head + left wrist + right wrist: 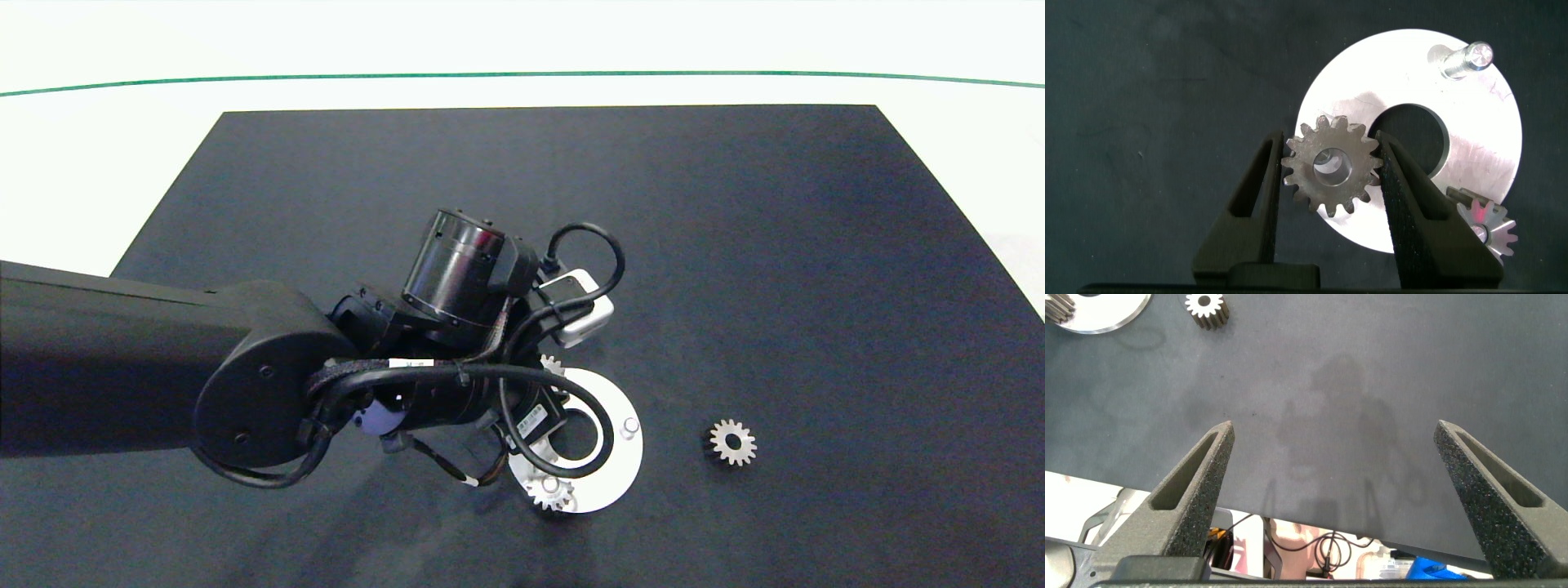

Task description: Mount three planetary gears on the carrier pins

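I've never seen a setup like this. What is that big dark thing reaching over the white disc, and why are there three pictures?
It is a robot arm; the robot has two. The head view looks down at a black mat. The left arm comes in from the left and hangs over a white disc with upright pins. One gear already sits on the disc; a loose gear lies on the mat beside it.

The other two pictures come from cameras on the wrists. In the left one, the left gripper holds a held gear between its two fingers, over the disc; a bare pin shows beyond. In the right one, the right gripper is open and empty, away from the disc.
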